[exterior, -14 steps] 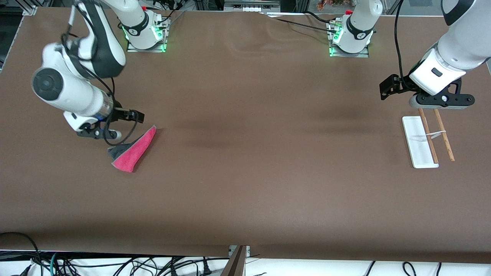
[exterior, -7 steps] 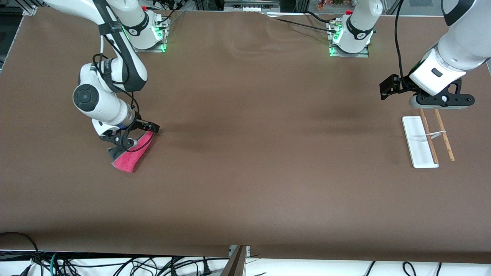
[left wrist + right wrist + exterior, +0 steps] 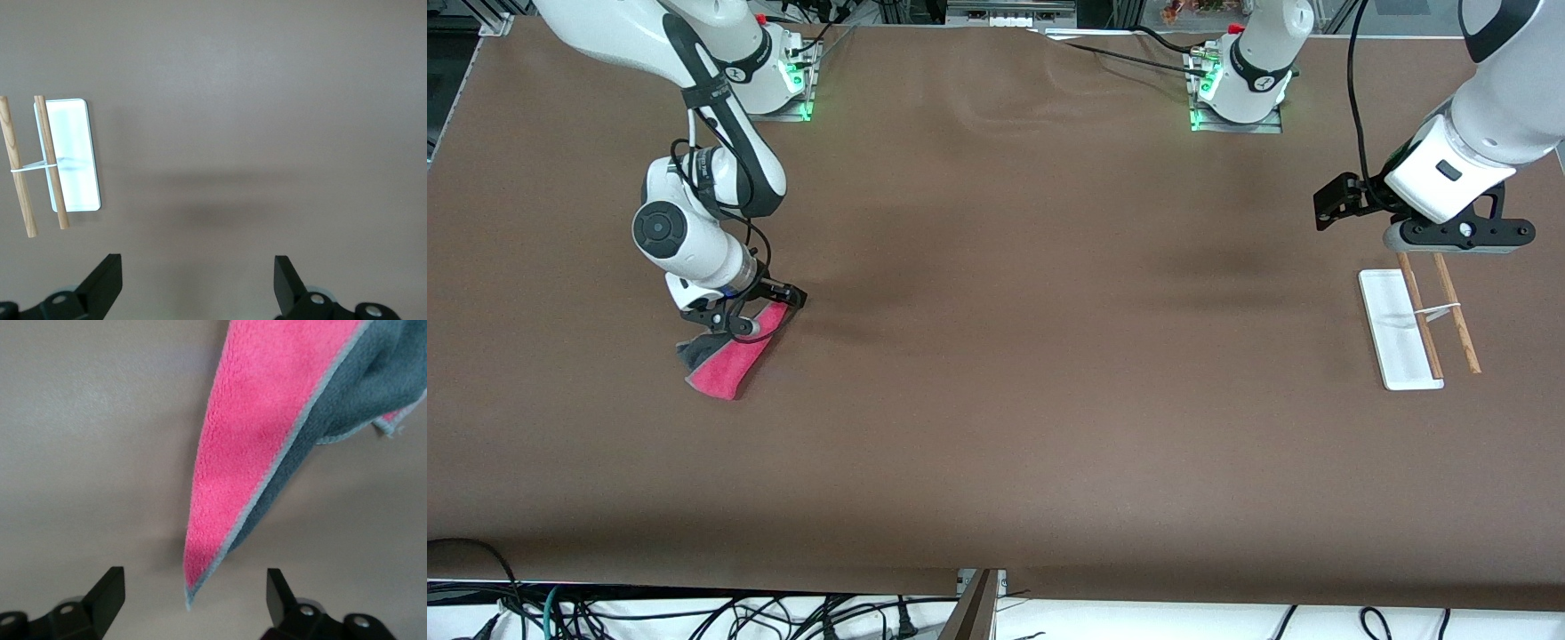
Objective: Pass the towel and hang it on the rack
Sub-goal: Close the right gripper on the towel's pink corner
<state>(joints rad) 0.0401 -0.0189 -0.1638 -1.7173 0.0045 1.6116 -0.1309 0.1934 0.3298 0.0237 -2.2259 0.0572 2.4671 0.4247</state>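
The towel lies folded on the table at the right arm's end, pink face up with a dark grey edge showing. My right gripper is low over the towel's pointed corner nearest the arm bases. In the right wrist view that corner of the towel reaches in between the fingers of the open right gripper, and neither finger touches it. The rack stands at the left arm's end, a white base with two brown rods. My left gripper hangs open high above the table beside the rack and holds nothing. In the left wrist view the left gripper is over bare table beside the rack.
A brown cloth covers the whole table. The two arm bases stand along the table's edge farthest from the front camera. Cables hang below the edge nearest it.
My right arm has swung in toward the table's middle and come down over the towel's pointed corner. The left arm has shifted only slightly.
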